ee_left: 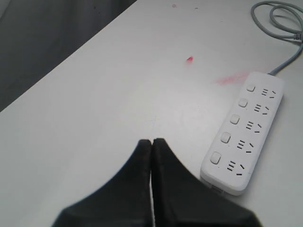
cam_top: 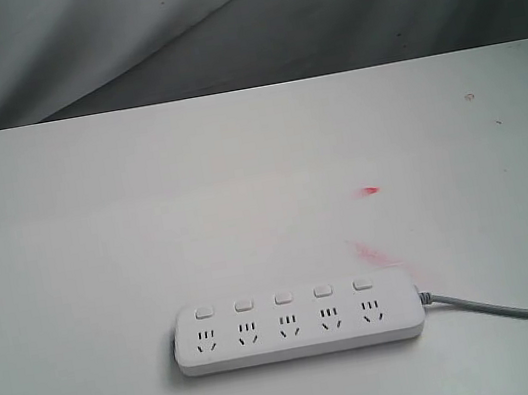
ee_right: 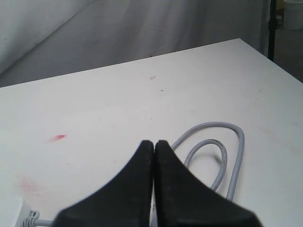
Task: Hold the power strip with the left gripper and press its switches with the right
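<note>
L gripper (ee_left: pixel 152 142): fingers are pressed together, nothing pinched. The power strip (ee_left: pixel 244 137) is laid flat on the white table (ee_left: pixel 94 118), off to one side of the fingertips, near but not touched. Its five switches (ee_left: pixel 232 118) are lined along the edge facing the fingers. R gripper (ee_right: pixel 154 143): fingers likewise pressed together, empty. The grey cord (ee_right: pixel 222 156) is looped just beyond its tips, apart from them. A red mark (ee_left: pixel 190 59) is seen well ahead of the L tips.

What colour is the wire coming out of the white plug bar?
The cord is light grey, clearest in the right wrist view.
</note>
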`<move>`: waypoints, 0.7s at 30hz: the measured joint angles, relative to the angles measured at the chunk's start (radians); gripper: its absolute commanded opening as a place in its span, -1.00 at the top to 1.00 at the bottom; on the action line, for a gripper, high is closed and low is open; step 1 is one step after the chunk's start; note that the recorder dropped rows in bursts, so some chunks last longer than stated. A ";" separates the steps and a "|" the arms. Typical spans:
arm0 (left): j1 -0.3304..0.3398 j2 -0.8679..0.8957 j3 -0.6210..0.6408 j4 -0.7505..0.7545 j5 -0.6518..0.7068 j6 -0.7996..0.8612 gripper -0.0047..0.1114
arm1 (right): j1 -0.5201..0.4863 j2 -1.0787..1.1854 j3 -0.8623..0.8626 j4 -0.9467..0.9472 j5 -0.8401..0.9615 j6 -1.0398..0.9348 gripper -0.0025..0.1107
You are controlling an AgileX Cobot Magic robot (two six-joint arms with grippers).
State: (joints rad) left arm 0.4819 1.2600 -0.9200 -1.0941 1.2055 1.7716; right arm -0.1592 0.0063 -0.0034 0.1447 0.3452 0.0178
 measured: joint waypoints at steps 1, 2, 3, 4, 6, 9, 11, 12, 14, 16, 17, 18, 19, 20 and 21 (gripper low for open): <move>0.000 0.000 0.000 0.000 0.000 0.000 0.91 | 0.000 0.000 0.000 0.000 0.000 0.000 0.96; 0.000 0.000 0.000 0.000 0.000 0.000 0.91 | 0.000 0.000 0.000 0.000 0.000 0.000 0.96; 0.000 0.000 0.000 0.000 0.004 0.000 0.91 | 0.000 0.000 0.000 0.000 0.000 0.000 0.96; 0.000 0.000 0.000 0.000 0.004 0.000 0.91 | 0.000 0.000 0.000 0.000 0.000 0.000 0.96; 0.000 0.000 0.000 0.000 0.004 0.000 0.91 | 0.000 0.000 0.000 0.000 0.000 0.000 0.96; 0.000 0.000 0.000 0.000 0.004 0.007 0.91 | 0.000 0.000 0.000 0.000 0.000 0.000 0.96; 0.000 0.000 0.000 0.000 0.004 0.034 0.91 | 0.000 0.000 0.000 0.000 0.000 0.000 0.96; 0.000 0.000 0.000 0.000 0.004 0.053 0.91 | 0.000 0.000 0.000 0.000 0.000 0.000 0.96; 0.000 0.000 0.000 0.000 0.004 0.092 0.91 | 0.000 0.000 0.000 0.000 0.000 0.000 0.96; 0.000 0.000 0.000 0.012 0.004 0.160 0.91 | 0.000 0.000 0.000 0.000 0.000 0.000 0.96; 0.000 0.002 0.000 0.022 0.004 0.206 0.91 | 0.000 0.000 0.000 0.000 0.000 0.000 0.96; 0.000 0.010 0.000 0.037 0.007 0.245 0.91 | 0.000 0.000 0.000 0.000 0.000 0.000 0.96; 0.000 0.022 0.000 0.054 0.009 0.271 0.91 | 0.000 0.000 0.000 0.000 0.000 0.000 0.96; -0.005 0.035 0.000 0.070 0.011 0.284 0.91 | 0.000 0.000 0.000 0.000 0.000 0.000 0.96; -0.012 0.052 0.000 0.093 0.011 0.296 0.91 | 0.000 0.000 0.000 0.000 0.000 0.000 0.96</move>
State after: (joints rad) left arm 0.4695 1.3116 -0.9200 -1.0010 1.2169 2.0680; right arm -0.1592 0.0063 -0.0034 0.1447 0.3452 0.0178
